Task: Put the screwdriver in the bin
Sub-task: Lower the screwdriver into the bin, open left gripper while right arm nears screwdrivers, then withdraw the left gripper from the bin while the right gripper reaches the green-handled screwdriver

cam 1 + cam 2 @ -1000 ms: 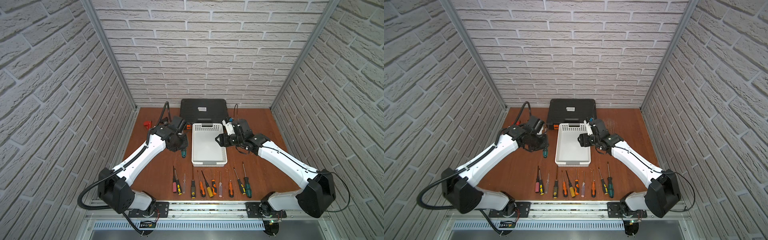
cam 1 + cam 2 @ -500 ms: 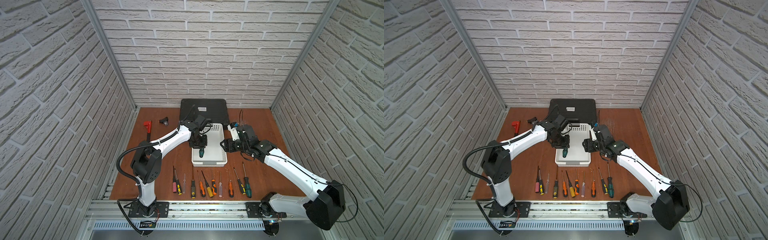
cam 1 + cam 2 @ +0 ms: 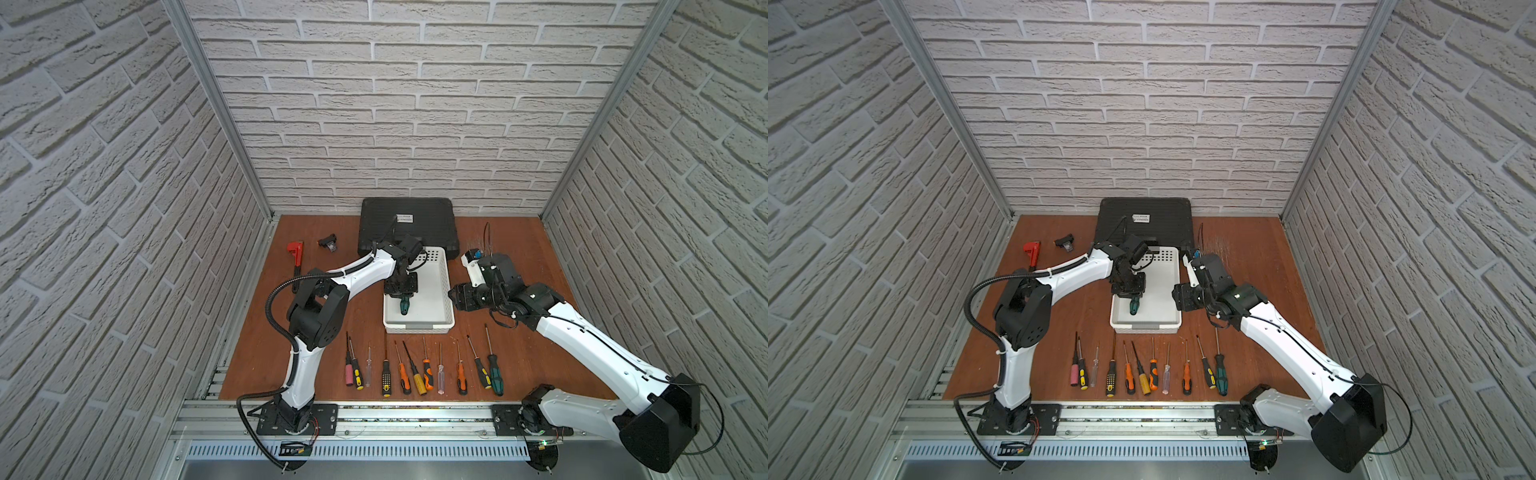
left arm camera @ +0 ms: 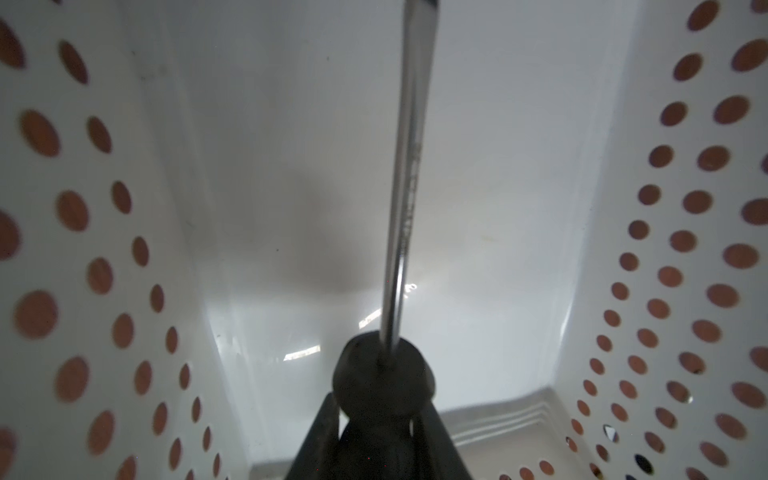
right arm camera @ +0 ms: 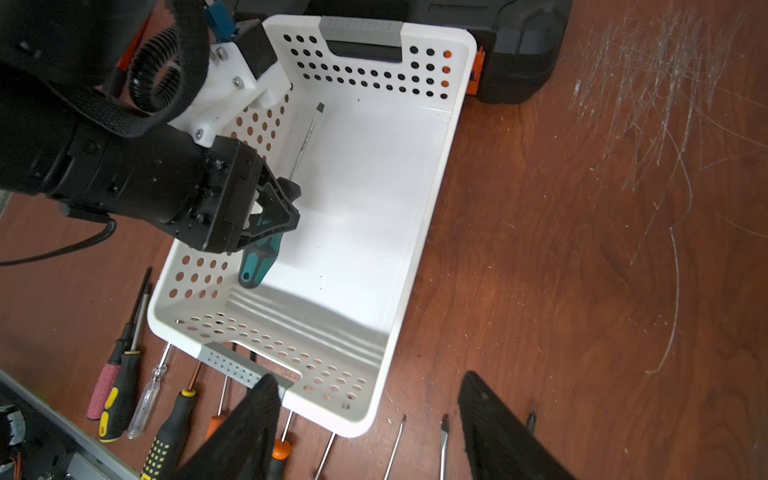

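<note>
- The screwdriver (image 5: 254,266), with a chunky teal and black moulded handle and a slim steel shaft ending in a flat blade, is inside the bin, close to its left wall, with the handle toward the near end and the blade toward the far end; whether it touches the floor cannot be told
- The left gripper (image 3: 401,294) has its black wedge-shaped fingers clamped on the handle
- The bin (image 3: 417,328) is a white rectangular plastic basket with a smooth glossy floor, round holes in rows along its walls and a grey tab at each short end
- The right gripper (image 3: 456,298) sits just right of the bin, its flat black fingers wide apart
- A row of screwdrivers (image 3: 427,372) with orange, yellow, pink and clear handles lies near the bin's near end
- A black ribbed tool case (image 3: 409,226) is just beyond the far end
- A red pipe wrench (image 3: 296,253) lies far left
- The table (image 5: 582,249) is reddish wood, grained and scratched
</note>
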Action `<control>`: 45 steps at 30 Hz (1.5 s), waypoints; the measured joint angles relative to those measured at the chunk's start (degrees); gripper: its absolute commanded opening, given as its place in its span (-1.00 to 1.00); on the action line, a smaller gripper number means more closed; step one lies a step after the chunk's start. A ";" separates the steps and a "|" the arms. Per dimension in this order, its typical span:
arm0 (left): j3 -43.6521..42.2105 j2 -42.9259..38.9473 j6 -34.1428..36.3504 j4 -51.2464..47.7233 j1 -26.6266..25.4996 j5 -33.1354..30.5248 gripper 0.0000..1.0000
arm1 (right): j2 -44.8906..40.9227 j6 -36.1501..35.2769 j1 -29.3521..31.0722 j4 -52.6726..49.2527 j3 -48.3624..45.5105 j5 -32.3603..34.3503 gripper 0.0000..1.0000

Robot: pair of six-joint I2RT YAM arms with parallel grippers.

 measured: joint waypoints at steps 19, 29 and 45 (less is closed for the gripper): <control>-0.09 3.63 -0.24 3.26 -0.31 -2.08 -0.26 | -5.57 2.40 0.00 -7.52 -4.63 -0.24 0.40; 1.25 2.58 -0.02 3.56 -1.97 -2.97 -0.02 | -6.36 2.29 0.00 -8.59 -4.63 -0.92 0.36; -11.76 -20.83 2.23 10.14 -2.03 -4.48 0.02 | -7.82 9.05 1.70 -14.67 -9.75 3.30 0.23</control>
